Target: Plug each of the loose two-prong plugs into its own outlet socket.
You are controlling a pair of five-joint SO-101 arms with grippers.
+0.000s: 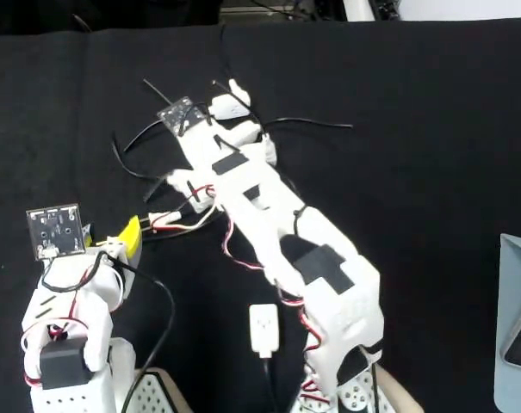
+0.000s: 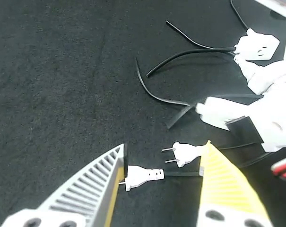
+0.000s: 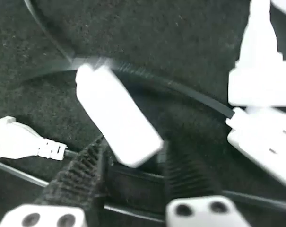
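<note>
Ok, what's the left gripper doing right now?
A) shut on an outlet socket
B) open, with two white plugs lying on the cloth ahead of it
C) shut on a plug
B: the left gripper has its fingers spread, while a plug and a second plug lie loose on the black cloth.

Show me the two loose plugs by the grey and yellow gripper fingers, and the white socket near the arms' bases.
Grey-side plug (image 2: 143, 175): left wrist view, its body.
Yellow-side plug (image 2: 186, 153): left wrist view, its body.
White socket (image 1: 263, 328): high view, its face.
</note>
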